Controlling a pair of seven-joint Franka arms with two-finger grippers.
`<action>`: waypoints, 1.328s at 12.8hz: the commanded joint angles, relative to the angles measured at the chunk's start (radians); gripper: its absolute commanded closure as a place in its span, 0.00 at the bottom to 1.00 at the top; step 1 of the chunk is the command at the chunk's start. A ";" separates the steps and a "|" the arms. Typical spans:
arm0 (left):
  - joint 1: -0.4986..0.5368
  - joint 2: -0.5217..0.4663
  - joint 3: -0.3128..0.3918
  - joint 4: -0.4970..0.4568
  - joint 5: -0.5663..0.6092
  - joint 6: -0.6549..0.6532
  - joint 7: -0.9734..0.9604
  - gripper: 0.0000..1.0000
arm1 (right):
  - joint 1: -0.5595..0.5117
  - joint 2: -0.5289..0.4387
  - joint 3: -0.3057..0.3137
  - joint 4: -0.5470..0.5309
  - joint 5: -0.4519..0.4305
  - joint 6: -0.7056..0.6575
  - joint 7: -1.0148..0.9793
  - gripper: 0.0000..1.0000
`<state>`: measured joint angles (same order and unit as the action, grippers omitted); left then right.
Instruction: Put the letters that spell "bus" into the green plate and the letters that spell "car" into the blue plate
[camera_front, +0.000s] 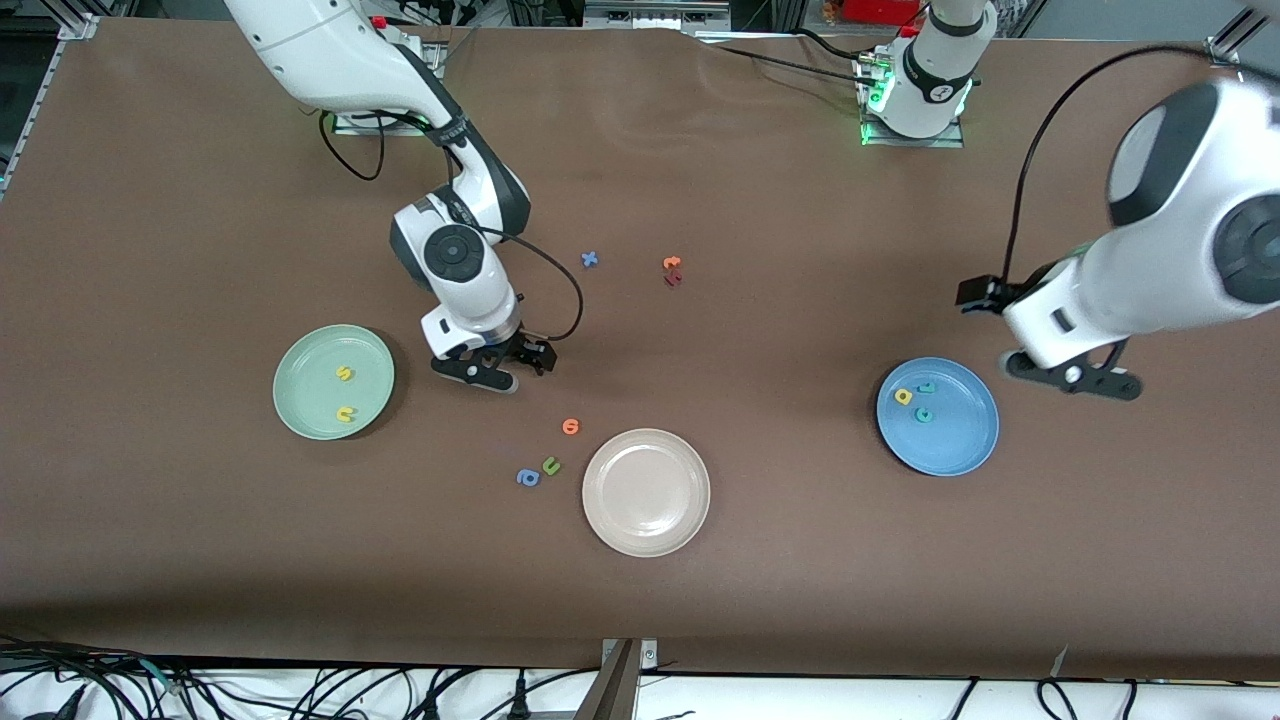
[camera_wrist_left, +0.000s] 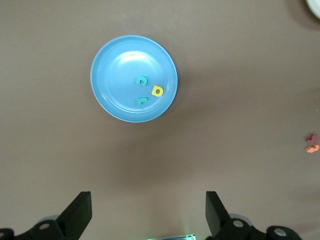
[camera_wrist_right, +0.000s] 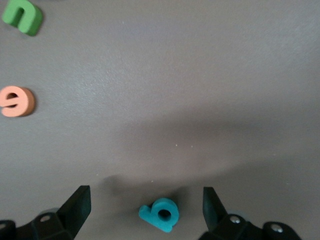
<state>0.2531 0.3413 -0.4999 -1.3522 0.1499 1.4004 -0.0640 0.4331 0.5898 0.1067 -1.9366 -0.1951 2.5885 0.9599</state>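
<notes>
Though small beside both arms' wide-spread fingers, teal b (camera_wrist_right: 161, 214), rounded foam, flat on brown table (camera_wrist_right: 200, 100)

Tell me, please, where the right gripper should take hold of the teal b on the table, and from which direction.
Probably from straight above. The teal b lies flat on the table, between the open fingers of the right gripper, with nothing touching it. Closing on its outer edges, across the round bowl, seems safest, because that is its widest part; the short stem looks thin and might slip.
</notes>
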 joint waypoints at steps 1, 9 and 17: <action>-0.181 -0.106 0.285 -0.008 -0.097 -0.014 0.029 0.00 | 0.003 0.008 -0.004 0.004 -0.029 0.018 0.037 0.01; -0.267 -0.370 0.400 -0.261 -0.141 0.149 0.064 0.00 | 0.003 0.013 0.007 0.001 -0.017 0.010 0.212 0.02; -0.274 -0.364 0.405 -0.248 -0.135 0.126 0.067 0.00 | 0.001 0.018 0.041 -0.015 -0.015 0.001 0.206 0.03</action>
<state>0.0393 0.0005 -0.1510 -1.5799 0.0171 1.5270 -0.0128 0.4362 0.6096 0.1430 -1.9410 -0.2003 2.5923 1.1491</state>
